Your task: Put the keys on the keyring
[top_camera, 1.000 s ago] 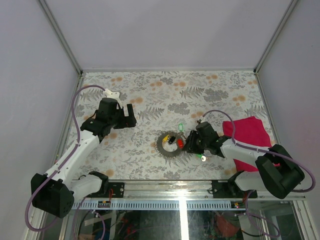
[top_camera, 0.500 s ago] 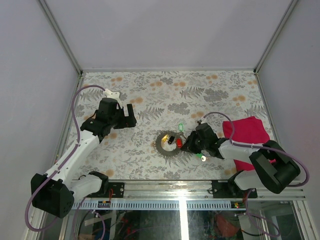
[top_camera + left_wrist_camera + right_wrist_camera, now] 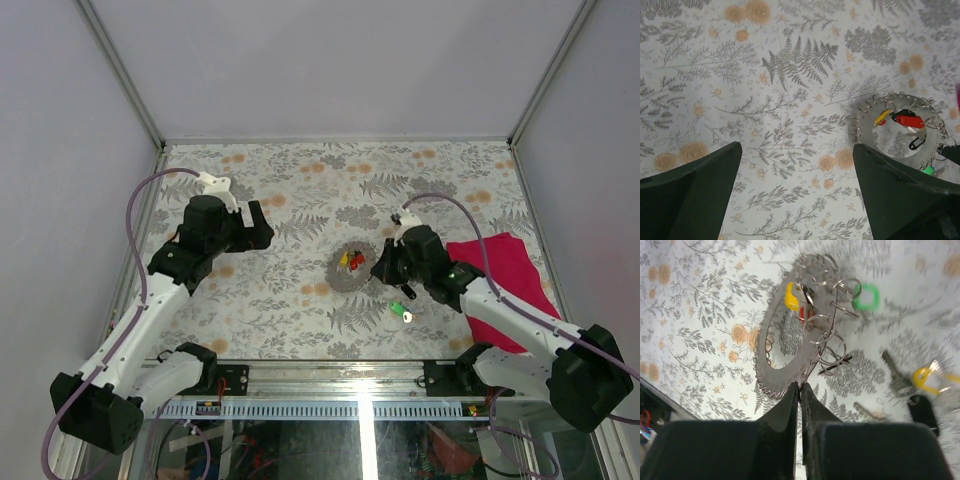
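Observation:
The keyring [image 3: 350,270] is a flat grey ring with small silvery rings. It carries a yellow-headed key [image 3: 791,296] and a red-headed key [image 3: 802,314]. My right gripper [image 3: 382,267] is shut on the keyring's near edge [image 3: 800,385] and holds it just above the table. A green-headed key [image 3: 867,296] lies beyond the rings. Another green key [image 3: 397,307] lies loose on the table in front of the gripper. A key on a yellow loop [image 3: 920,377] and a black-headed key [image 3: 922,410] lie at the right. My left gripper [image 3: 258,225] is open and empty over bare cloth [image 3: 797,147], left of the keyring [image 3: 865,135].
A crimson cloth [image 3: 500,268] lies at the right, partly under my right arm. The floral tablecloth [image 3: 300,180] covers the table. Metal frame posts and white walls close in the back and sides.
My right gripper has moved away from the near edge and up, taking the keyring with it. A green key stays behind on the table. The left arm has risen slightly.

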Available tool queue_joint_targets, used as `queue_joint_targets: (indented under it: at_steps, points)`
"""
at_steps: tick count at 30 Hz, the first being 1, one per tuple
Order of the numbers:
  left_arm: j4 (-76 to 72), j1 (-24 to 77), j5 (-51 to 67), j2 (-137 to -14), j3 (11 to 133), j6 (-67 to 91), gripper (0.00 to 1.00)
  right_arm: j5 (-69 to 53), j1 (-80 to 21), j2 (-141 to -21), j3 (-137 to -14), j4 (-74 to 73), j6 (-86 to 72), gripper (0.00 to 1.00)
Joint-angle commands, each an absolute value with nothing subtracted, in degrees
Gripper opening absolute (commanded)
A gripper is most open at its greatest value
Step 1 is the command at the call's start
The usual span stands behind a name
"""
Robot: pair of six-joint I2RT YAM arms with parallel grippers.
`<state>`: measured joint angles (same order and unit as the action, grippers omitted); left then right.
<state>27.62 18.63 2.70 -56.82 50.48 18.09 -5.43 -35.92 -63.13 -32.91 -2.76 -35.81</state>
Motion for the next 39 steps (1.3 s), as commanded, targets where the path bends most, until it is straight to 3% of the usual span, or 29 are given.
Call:
queue_joint_targets:
  at_steps: [1, 8, 15, 28, 39]
  points:
    - [21.8, 18.7, 5.6, -54.7, 53.6, 17.3, 0.97, -5.1, -35.7, -60.9, -45.5, -14.9, -14.6, 0.0]
    - [21.7, 18.7, 9.5, -55.0, 54.3, 15.3, 0.97, -7.0, -36.3, -64.7, -62.2, -30.8, -1.5, 0.0]
    - [20.1, 19.0, 14.8, -54.7, 52.4, 16.4, 0.94, -0.4, -45.2, -75.3, -77.1, -40.6, 0.5, 0.0]
    - [15.4, 34.0, 13.1, -46.7, 47.2, 14.3, 0.99, -2.9, -45.2, -80.4, -85.2, -39.8, -16.5, 0.0]
    - [16.3, 37.7, 13.2, -52.2, 51.5, 0.6, 1.0, -6.7, -45.2, -79.7, -87.2, -40.1, -18.4, 0.0]
